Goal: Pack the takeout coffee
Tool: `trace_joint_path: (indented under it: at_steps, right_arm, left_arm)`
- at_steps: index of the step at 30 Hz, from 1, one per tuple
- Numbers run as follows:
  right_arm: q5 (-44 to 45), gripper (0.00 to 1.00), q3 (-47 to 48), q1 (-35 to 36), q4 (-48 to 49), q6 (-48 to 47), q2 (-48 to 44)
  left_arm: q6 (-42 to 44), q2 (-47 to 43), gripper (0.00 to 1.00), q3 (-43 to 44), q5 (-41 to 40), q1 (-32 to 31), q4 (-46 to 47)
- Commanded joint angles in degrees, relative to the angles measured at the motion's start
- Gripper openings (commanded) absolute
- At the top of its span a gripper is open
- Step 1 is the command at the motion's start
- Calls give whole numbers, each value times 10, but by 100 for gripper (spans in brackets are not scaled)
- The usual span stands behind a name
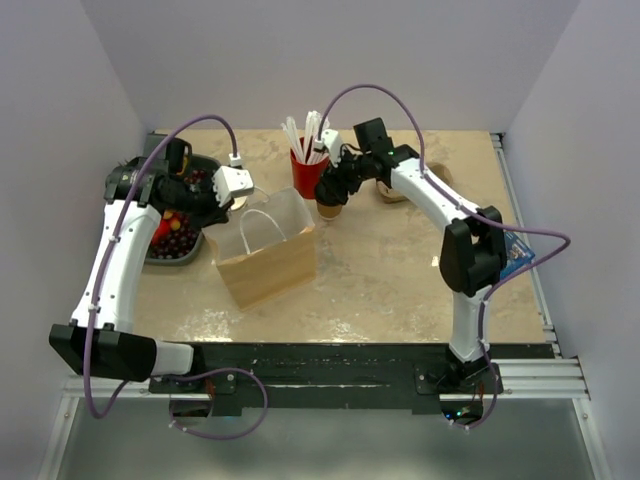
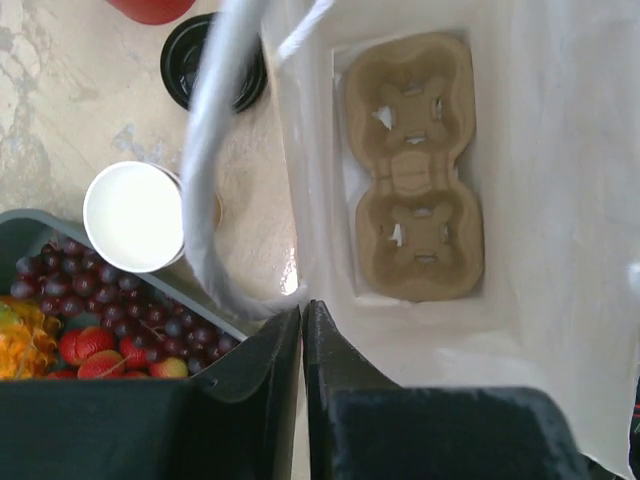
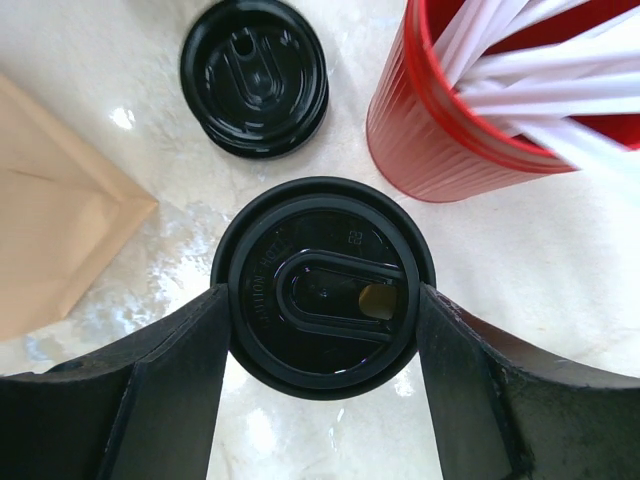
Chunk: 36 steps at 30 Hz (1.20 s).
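Right gripper (image 3: 322, 335) has 2 fingers snug on the takeout coffee (image 3: 322, 285), which is standing upright by the red straw cup (image 3: 480, 100). Paper bag (image 1: 268, 262) is just to its left, and the left gripper (image 2: 303, 325) is pinched shut on its rim.

One paper bag (image 1: 268, 255); two cup carriers; one lidded coffee cup (image 3: 322, 295); one loose black lid (image 3: 254, 75); one lidless cup (image 2: 135, 215); one red cup (image 3: 450, 130); straws (image 3: 560, 70) too bunched to count; one fruit bin (image 2: 22, 232).

Pale lilac walls (image 1: 300, 50) enclose a beige marbled table (image 1: 385, 285).
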Motion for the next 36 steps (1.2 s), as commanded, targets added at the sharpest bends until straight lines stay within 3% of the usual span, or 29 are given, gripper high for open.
trace_joint_path:
  at_steps: [1, 9, 13, 14, 20, 25, 30, 36]
  right_arm:
    - [-6, 52, 32, -11, -5, 24, -75]
    - [-13, 43, 94, -40, -50, 33, -145]
    - [-31, 3, 104, -40, -50, 64, -198]
    - [-36, 0, 109, -40, -54, 68, -220]
    - [-125, 0, 114, -40, -68, 68, -317]
    - [-138, 0, 91, -35, -49, 94, -383]
    - [-167, 0, 142, -22, -123, 79, -387]
    - [-136, 0, 119, 46, -194, 23, -413]
  left_arm:
    - [-15, 14, 9, 38, 55, 0, 15]
    - [-41, 33, 0, 45, 87, -44, 25]
    - [-94, 27, 0, 28, 112, -46, 77]
    - [-114, 25, 0, 26, 117, -46, 100]
    - [-170, 15, 0, 23, 148, -62, 172]
    - [-203, -8, 0, -5, 158, -71, 215]
    - [-233, -13, 0, -27, 154, -102, 230]
    - [-286, -14, 0, -29, 146, -119, 255]
